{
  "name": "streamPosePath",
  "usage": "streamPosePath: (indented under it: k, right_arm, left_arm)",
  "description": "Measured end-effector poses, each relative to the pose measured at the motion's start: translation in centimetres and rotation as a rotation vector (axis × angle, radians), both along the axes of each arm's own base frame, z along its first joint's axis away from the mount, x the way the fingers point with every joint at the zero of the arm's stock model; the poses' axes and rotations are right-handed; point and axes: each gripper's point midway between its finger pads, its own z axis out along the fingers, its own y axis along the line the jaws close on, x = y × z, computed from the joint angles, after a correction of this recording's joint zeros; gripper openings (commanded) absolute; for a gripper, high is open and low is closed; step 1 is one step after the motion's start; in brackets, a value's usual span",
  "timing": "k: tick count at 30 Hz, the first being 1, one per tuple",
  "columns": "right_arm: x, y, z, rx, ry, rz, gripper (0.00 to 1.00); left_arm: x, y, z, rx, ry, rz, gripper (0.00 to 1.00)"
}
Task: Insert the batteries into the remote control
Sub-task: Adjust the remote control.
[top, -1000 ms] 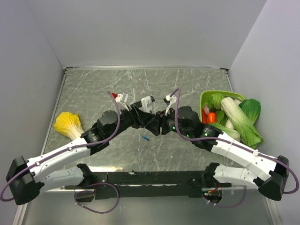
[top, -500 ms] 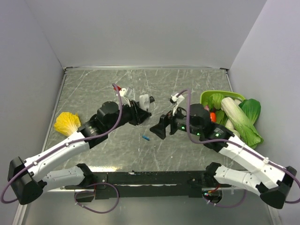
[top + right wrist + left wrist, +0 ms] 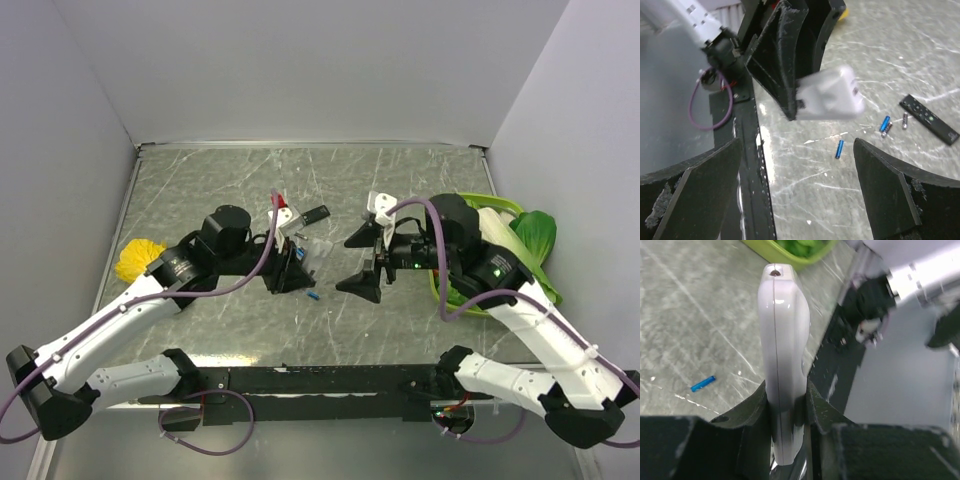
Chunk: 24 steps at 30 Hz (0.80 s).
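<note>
Clamping remote control [image 3: 782, 365] edge-on, left fingers [image 3: 818, 412]

Soft, even light falls from above in the overhead view. The grey stone table [image 3: 200, 180] carries only faint, fuzzy shadows under the arms, and the frame is sharp throughout. In the left wrist view the white remote [image 3: 782, 365] is close and fairly crisp, with a bright glare patch on its glossy shell near the top. The dark left fingers [image 3: 747, 425] and the background at right are soft. In the right wrist view the white remote is smeared by blur, the table shows pale sheen, and the 2 right fingers [image 3: 695, 190] are dim and unfocused. The blue battery [image 3: 840, 149] and black remote [image 3: 929, 118] look clearer.
</note>
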Motion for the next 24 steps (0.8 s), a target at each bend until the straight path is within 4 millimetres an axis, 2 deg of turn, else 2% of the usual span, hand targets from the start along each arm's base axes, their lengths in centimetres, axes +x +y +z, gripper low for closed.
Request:
streamPosePath:
  k: [5, 9, 14, 17, 18, 20, 21, 22, 23, 24]
  right_arm:
    - [-0.3, 1.2, 0.3, -0.039, 0.016, 0.105, 1.00]
    - [-0.3, 2.2, -0.4, -0.076, 0.061, 0.178, 0.99]
    - [-0.6, 3.6, -1.7, -0.123, 0.140, 0.264, 0.89]
    - [-0.8, 4.3, -2.6, -0.154, 0.176, 0.300, 0.76]
    - [-0.8, 4.4, -2.9, -0.163, 0.188, 0.306, 0.63]
    - [-0.9, 4.7, -3.5, -0.180, 0.212, 0.324, 0.47]
    - [-0.9, 4.7, -3.7, -0.187, 0.225, 0.328, 0.27]
    - [-0.9, 4.8, -3.9, -0.192, 0.233, 0.328, 0.17]
    - [-0.9, 4.8, -4.0, -0.193, 0.236, 0.331, 0.01]
    - [-1.2, 4.8, -4.0, -0.190, 0.243, 0.348, 0.00]
  left_arm:
    - [-2.2, 0.1, 0.0, 0.033, 0.000, -0.146, 0.06]
    - [-3.0, -0.2, -0.4, 0.053, 0.004, -0.219, 0.06]
    - [-3.4, -0.2, -1.0, 0.081, 0.013, -0.267, 0.07]
    - [-3.4, -0.2, -0.9, 0.091, 0.003, -0.283, 0.07]
    - [-3.4, -0.2, -0.8, 0.092, -0.003, -0.288, 0.09]
    - [-3.4, -0.1, -0.5, 0.091, -0.021, -0.297, 0.11]
    - [-3.4, -0.1, -0.4, 0.091, -0.028, -0.299, 0.16]
    - [-3.4, -0.1, -0.4, 0.091, -0.036, -0.303, 0.19]
    - [-3.4, -0.1, -0.4, 0.094, -0.043, -0.306, 0.24]
    - [-3.5, 0.0, -0.4, 0.094, -0.050, -0.319, 0.37]
